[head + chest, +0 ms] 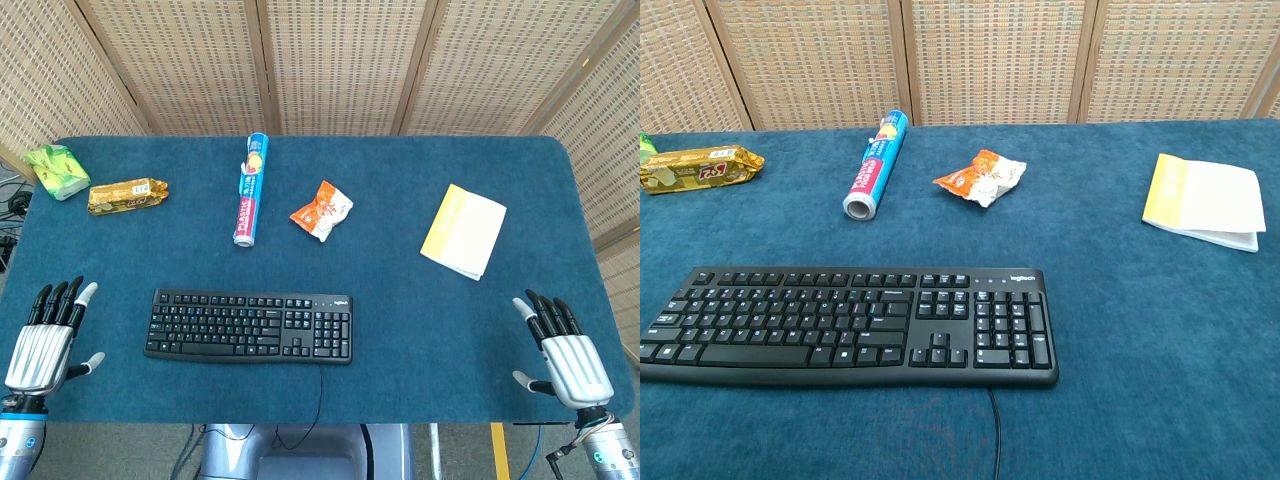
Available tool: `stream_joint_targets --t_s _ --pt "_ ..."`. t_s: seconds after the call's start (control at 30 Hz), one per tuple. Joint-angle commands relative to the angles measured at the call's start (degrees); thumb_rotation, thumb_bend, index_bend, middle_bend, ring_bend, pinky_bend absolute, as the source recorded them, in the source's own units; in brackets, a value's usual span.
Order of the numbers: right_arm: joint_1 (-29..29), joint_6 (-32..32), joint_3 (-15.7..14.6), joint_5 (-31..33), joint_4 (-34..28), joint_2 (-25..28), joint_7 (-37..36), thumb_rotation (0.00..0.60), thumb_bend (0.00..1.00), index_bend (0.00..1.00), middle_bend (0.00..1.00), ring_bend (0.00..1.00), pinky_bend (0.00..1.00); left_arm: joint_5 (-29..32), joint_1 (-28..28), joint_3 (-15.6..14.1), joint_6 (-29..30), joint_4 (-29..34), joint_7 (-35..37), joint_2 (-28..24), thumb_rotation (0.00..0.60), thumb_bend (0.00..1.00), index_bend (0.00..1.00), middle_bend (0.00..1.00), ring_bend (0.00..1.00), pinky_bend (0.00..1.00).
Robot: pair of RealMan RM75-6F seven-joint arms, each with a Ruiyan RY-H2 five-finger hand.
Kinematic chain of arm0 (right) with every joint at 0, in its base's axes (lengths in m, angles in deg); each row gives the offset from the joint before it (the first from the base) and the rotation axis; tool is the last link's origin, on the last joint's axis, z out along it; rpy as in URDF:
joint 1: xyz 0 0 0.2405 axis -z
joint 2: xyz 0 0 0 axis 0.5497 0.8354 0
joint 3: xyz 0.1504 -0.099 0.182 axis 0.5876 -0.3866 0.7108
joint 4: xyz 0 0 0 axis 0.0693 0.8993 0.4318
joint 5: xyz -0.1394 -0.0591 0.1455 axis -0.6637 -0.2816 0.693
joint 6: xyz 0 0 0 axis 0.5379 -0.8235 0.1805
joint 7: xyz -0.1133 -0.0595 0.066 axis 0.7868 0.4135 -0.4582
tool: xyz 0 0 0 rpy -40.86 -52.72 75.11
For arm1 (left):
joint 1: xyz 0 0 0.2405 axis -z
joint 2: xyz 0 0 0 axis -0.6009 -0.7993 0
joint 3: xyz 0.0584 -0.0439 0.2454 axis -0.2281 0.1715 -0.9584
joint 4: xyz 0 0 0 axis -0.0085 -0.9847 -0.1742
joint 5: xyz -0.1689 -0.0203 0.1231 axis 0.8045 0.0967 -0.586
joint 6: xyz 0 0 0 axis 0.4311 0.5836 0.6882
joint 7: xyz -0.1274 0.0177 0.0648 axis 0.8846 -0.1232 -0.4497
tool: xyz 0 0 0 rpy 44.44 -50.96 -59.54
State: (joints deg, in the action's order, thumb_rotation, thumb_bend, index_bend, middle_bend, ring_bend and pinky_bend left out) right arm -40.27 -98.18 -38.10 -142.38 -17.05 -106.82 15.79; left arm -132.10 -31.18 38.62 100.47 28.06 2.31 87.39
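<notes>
The black full-size keyboard lies flat at the near centre of the blue carpet-covered counter, its long side parallel to the near edge; its black cable runs off that edge. It is the item nearest the left hand, which rests palm down at the near left corner, well apart from the keyboard, fingers extended and spread, holding nothing. The right hand rests palm down at the near right corner, fingers likewise extended and apart, holding nothing. Neither hand appears in the chest view.

Beyond the keyboard lie a blue cylindrical wrap roll and, just to its right, a crumpled orange-and-white snack packet. A yellow-and-white booklet lies far right. At far left sit a gold foil snack bar and a green packet.
</notes>
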Motion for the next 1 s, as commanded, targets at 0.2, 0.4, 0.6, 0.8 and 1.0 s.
stream_joint_targets --t_s 0.2,0.4,0.6,0.8,1.0 --pt "0.04 0.11 0.03 0.25 0.03 -0.07 0.21 0.6 0.05 0.0 0.0 0.0 0.0 0.8 0.53 0.85 -0.35 1.84 -1.57 0.27 0.6 0.12 0.0 0.08 0.12 0.08" --pt "0.02 0.03 0.03 0.08 -0.03 -0.1 0.02 0.6 0.05 0.0 0.0 0.0 0.0 1.97 3.64 1.67 -5.49 7.02 -2.74 -2.35 0.6 0.45 0.0 0.5 0.49 0.31" --pt "0.03 0.01 0.07 0.14 0.01 0.02 -0.35 0.6 0.05 0.0 0.0 0.0 0.0 7.42 8.08 1.34 -16.23 16.26 -3.53 -9.03 0.6 0.77 0.0 0.63 0.61 0.37" --pt "-0.04 0.15 0.06 0.14 0.12 0.0 -0.5 0.6 0.05 0.0 0.0 0.0 0.0 19.63 14.37 2.03 -29.82 24.55 -2.68 -16.92 0.6 0.85 0.0 0.64 0.61 0.37" --pt "-0.01 0.07 0.21 0.39 0.17 0.06 -0.8 0.6 0.05 0.0 0.0 0.0 0.0 36.16 25.4 1.62 -44.43 25.4 -5.08 -22.59 0.6 0.88 0.0 0.64 0.61 0.37"
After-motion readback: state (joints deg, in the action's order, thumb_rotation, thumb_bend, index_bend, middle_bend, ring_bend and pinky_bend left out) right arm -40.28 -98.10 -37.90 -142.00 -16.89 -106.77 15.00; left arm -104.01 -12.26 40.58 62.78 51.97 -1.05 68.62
